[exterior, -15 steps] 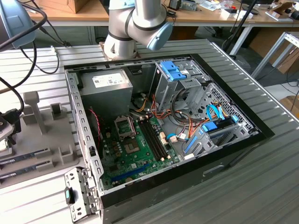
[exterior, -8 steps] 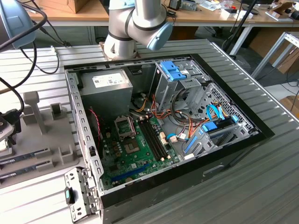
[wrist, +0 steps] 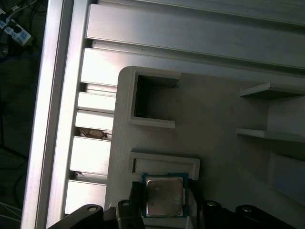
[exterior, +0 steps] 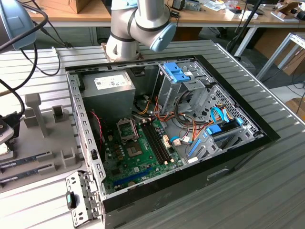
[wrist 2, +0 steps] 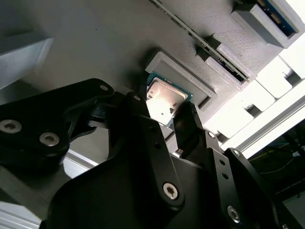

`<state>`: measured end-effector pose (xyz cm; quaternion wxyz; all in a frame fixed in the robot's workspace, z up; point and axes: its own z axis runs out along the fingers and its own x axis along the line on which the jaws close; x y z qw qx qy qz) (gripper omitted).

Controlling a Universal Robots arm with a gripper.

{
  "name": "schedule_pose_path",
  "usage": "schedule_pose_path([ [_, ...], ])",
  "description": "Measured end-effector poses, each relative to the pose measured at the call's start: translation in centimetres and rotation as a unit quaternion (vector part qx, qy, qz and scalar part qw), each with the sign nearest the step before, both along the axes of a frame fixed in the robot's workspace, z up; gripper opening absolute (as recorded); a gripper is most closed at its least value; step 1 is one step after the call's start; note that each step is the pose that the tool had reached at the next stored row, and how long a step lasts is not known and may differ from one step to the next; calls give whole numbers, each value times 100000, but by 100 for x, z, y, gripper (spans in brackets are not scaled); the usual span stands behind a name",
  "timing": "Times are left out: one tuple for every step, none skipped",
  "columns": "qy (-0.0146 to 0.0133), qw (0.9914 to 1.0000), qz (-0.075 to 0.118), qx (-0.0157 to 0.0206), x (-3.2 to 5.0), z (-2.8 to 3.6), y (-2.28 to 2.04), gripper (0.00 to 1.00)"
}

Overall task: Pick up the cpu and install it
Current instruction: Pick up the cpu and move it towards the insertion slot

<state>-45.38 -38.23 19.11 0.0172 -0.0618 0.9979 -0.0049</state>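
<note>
A ribbed metal table [exterior: 228, 200] carried an open computer case [exterior: 190, 188], with the arm [exterior: 138, 24] at its twelve o'clock.
In the exterior view, a grey holder tray [exterior: 43, 143] lay at the case's nine o'clock. In both wrist views, the gripper [wrist 2: 164, 102] [wrist: 165, 193] held its jaws clamped on the cpu [wrist 2: 165, 98] [wrist: 164, 196], just beside a raised frame [wrist: 164, 164] on the tray.

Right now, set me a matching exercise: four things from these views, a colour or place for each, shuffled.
1 cpu
2 gripper
3 motherboard
4 drive latch

A green, in the case
B black, straddling the cpu
C blue, on the drive cage
D silvery lid, on the grey holder

Pairs: 1-D, 2-B, 3-A, 4-C.
</note>
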Motion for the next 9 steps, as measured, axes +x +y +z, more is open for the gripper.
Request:
schedule_pose_path([
  [2,100000,2,-2,0,0,0,47],
  [-11,100000,0,3,0,5,0,47],
  [-19,100000,-2,56,0,42,1,47],
  [-2,100000,-5,86,0,70,1,47],
  [-7,100000,-3,135,0,106,0,47],
  [0,100000,0,165,0,139,0,47],
  [-8,100000,-2,180,0,145,0,47],
  [-22,100000,1,206,1,145,0,47],
  [-17,100000,1,222,0,146,0,47],
])
